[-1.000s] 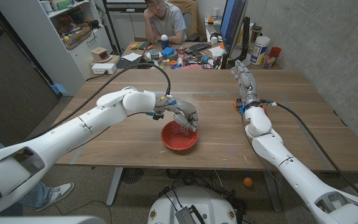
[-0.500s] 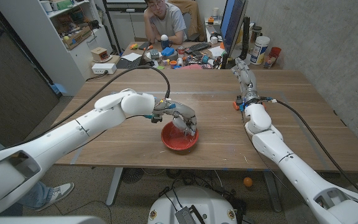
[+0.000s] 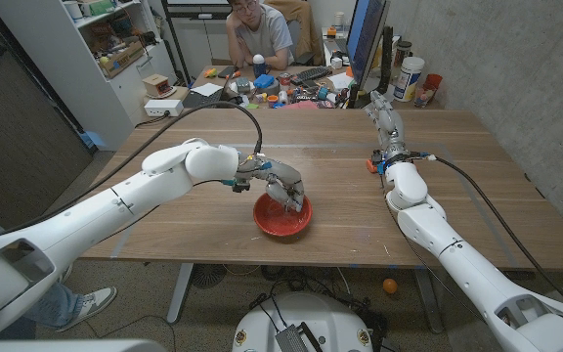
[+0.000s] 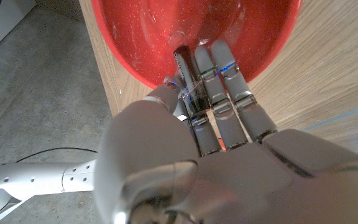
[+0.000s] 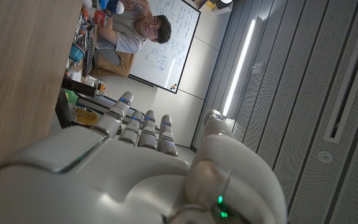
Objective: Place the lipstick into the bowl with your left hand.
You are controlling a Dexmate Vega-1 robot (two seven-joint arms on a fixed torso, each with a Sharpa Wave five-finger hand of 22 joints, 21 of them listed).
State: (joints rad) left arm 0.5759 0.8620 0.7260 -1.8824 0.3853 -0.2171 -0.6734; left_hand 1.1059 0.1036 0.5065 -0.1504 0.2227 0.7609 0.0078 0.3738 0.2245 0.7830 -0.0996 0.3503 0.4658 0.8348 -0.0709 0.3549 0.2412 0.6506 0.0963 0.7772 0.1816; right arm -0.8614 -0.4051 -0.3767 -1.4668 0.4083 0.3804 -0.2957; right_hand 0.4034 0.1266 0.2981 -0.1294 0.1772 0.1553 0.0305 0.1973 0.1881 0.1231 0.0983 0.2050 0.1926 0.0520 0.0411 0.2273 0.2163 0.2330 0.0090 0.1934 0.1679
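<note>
The red bowl [image 3: 268, 226] stands on the wooden table near its front middle. My left hand [image 3: 283, 188] hangs over the bowl with its fingers pointing down inside the rim. In the left wrist view, the left hand [image 4: 216, 130] pinches a dark lipstick [image 4: 183, 65] between thumb and fingers, with its tip low inside the red bowl [image 4: 135, 37]. My right hand [image 3: 384, 119] stands at the table's far right with straight fingers and holds nothing. Its fingers [image 5: 143, 127] show stretched out in the right wrist view.
A person [image 3: 258, 29] sits behind the table at a cluttered desk [image 3: 291, 90] with a monitor [image 3: 368, 34]. A small orange object [image 3: 370, 164] lies beside my right wrist. Bare wood stretches to the left and right of the bowl.
My left hand has shifted slightly left and dipped further into the bowl, still holding the lipstick. The right arm has not moved.
</note>
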